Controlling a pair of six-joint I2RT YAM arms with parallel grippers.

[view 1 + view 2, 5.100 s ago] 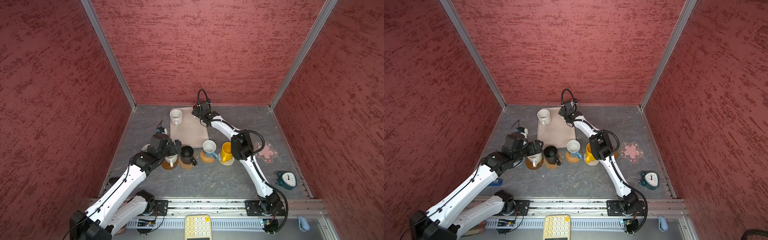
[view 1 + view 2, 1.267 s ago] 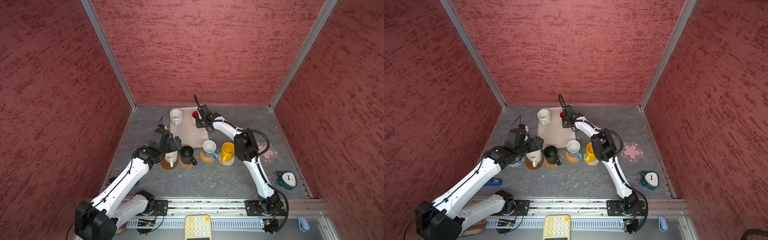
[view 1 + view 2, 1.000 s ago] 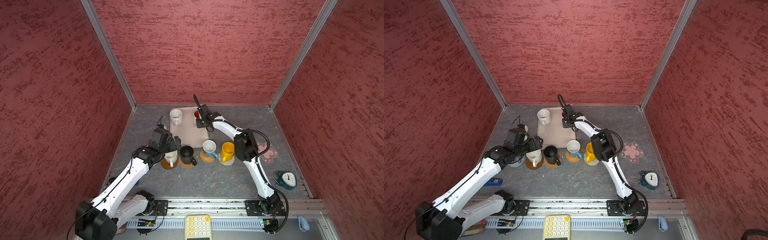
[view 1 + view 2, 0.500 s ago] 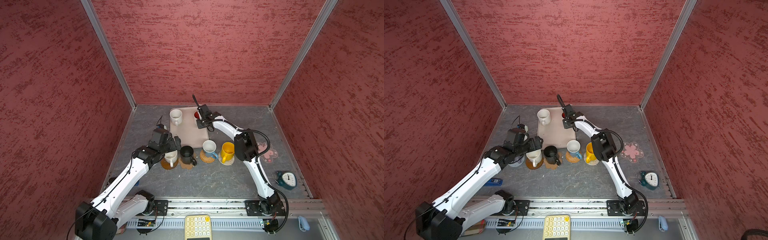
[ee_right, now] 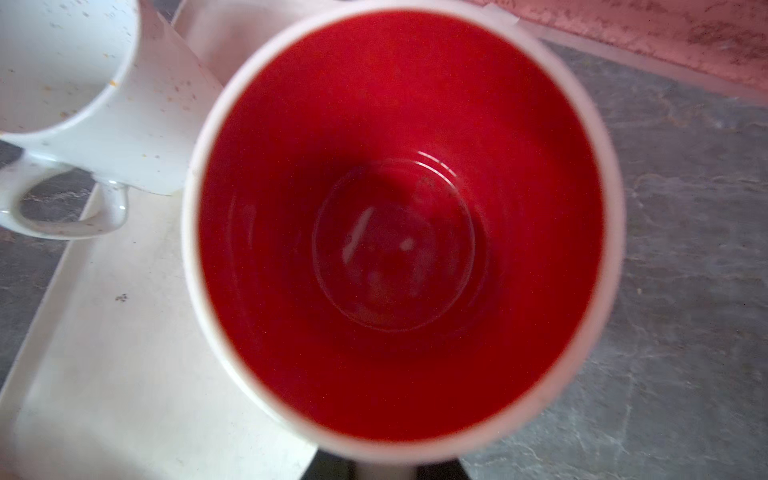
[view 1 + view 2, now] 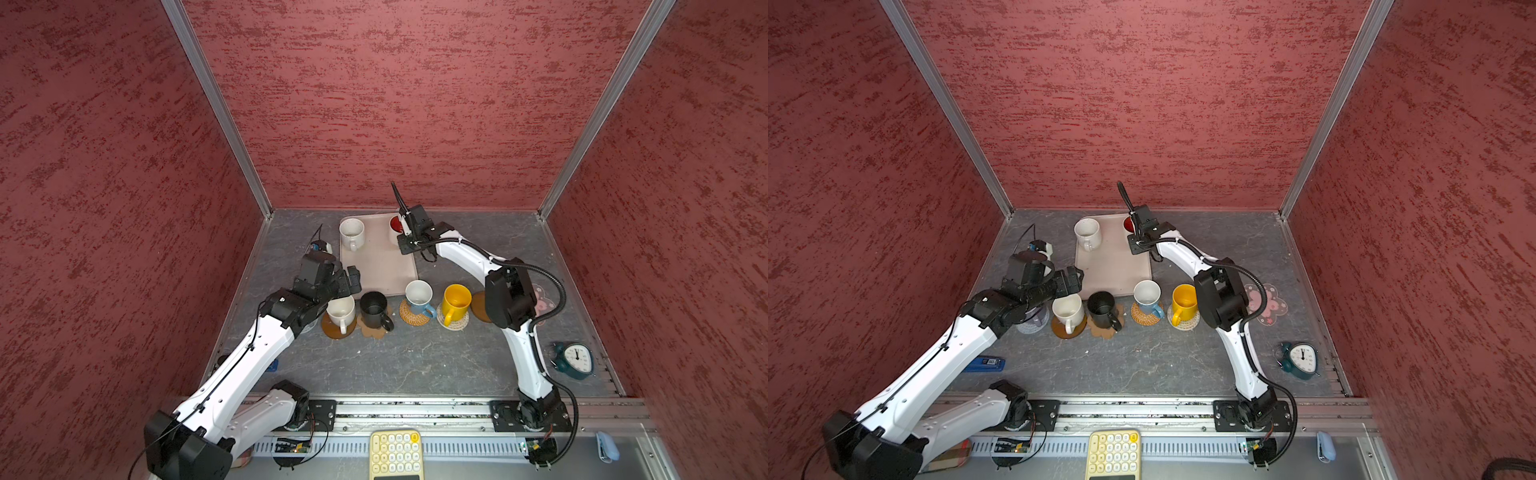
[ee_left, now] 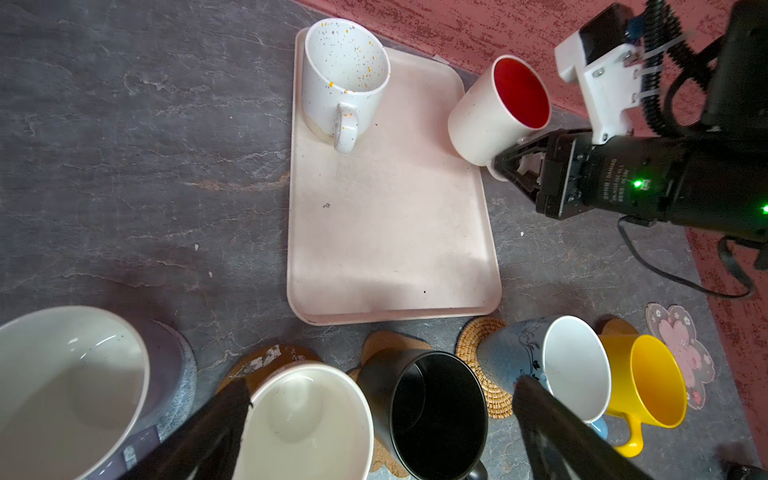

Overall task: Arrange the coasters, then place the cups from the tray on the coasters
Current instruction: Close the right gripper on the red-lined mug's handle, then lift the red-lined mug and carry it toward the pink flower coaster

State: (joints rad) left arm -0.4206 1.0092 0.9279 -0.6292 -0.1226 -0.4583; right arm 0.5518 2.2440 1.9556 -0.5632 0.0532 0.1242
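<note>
Here speckled mug [image 7: 343, 79] sits in the tray [image 7: 390, 232]; right tool [image 7: 505, 164] grips red-lined mug [image 7: 490, 120], left tool [image 7: 382, 384] wide.

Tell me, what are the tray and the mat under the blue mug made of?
The tray looks like matte cream plastic: smooth, with a moulded rounded rim. The round mat seems woven rattan or cane: coiled tan strands show.
</note>
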